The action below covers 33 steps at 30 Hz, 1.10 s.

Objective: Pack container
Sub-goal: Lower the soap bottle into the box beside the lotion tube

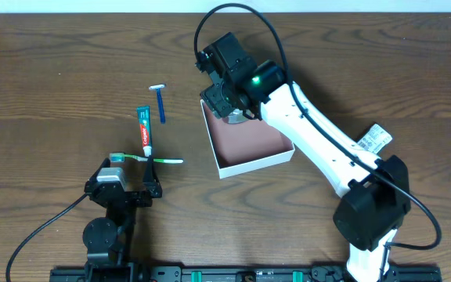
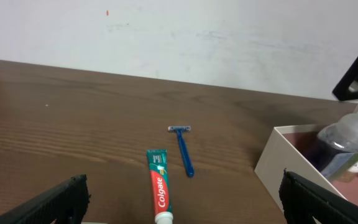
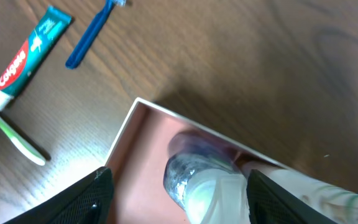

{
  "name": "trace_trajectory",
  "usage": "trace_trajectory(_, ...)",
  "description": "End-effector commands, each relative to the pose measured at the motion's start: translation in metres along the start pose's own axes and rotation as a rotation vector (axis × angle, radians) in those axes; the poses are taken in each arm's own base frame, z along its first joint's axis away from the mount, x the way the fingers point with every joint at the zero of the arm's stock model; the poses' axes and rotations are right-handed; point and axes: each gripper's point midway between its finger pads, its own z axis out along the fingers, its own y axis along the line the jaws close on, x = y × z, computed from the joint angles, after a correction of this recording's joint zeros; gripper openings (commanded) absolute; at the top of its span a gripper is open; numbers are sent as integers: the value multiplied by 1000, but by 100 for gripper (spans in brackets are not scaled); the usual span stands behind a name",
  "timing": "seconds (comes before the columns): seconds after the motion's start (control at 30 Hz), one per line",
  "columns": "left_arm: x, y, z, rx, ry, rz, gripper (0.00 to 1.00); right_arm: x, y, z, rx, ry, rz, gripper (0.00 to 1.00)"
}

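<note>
The container (image 1: 257, 164), a white-walled box with a reddish-pink inside, stands at the table's middle. A clear plastic bottle (image 3: 204, 180) lies in its far corner, seen also in the left wrist view as the bottle (image 2: 350, 140). My right gripper (image 3: 178, 190) hangs over that corner, open, the bottle between its jaws. From overhead the right gripper (image 1: 229, 106) hides most of the bottle. My left gripper (image 1: 128, 171) rests open near the front left, nothing between its fingers (image 2: 61, 199).
A Colgate toothpaste tube (image 1: 143, 129), a blue razor (image 1: 160, 102) and a green-and-white toothbrush (image 1: 147, 159) lie on the wood left of the container. The toothbrush lies just beyond the left gripper's tips. The right arm (image 1: 319, 141) crosses the container's right side.
</note>
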Motion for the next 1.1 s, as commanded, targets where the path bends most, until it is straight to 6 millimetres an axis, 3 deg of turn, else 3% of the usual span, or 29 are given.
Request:
trace_trajectory(0.0, 16, 0, 1, 8, 49, -7, 98, -15, -14, -22, 31, -61, -7, 70)
trace_trajectory(0.27, 16, 0, 1, 8, 49, -7, 98, -21, -19, -35, 36, -91, -18, 72)
trace_trajectory(0.57, 16, 0, 1, 8, 49, -7, 98, 17, 12, -45, -72, 57, 0, 70)
trace_trajectory(0.7, 16, 0, 1, 8, 49, -7, 98, 31, 19, -46, -78, 114, 22, 56)
trace_trajectory(0.8, 16, 0, 1, 7, 50, -7, 98, 38, 22, -43, -78, 148, 25, 41)
trace_trajectory(0.93, 16, 0, 1, 8, 49, -7, 98, 52, 17, -27, -44, 198, 21, 18)
trace_trajectory(1.07, 16, 0, 1, 8, 49, -7, 98, 67, 12, -6, -9, 231, 35, 9)
